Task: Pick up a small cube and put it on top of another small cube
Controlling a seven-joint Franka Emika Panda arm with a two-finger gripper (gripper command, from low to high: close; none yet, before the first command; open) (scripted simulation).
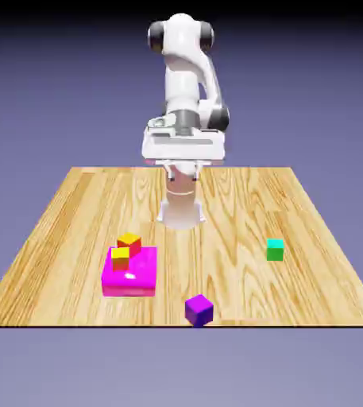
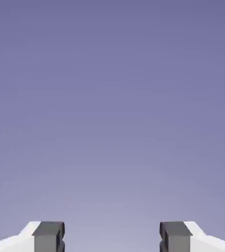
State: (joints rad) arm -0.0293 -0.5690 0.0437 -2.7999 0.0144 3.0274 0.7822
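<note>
Presently, from the exterior view's left: magenta block [image 1: 130, 273] bearing yellow cube [image 1: 120, 257] and orange cube [image 1: 129, 242]; purple cube [image 1: 198, 309] at the table's [image 1: 73, 215] near edge; green cube [image 1: 275, 250] well right. My gripper [image 2: 112, 238]: fingers [image 2: 49, 236] apart, grasping nothing.

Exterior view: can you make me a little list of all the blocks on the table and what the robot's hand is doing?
purple cube: alone, near the table's front edge
green cube: alone, toward the exterior view's right
magenta block: flat, toward the exterior view's left
yellow cube: on the magenta block
orange cube: at the magenta block's far edge
hand: open, holding nothing
stacking: not yet begun
</note>
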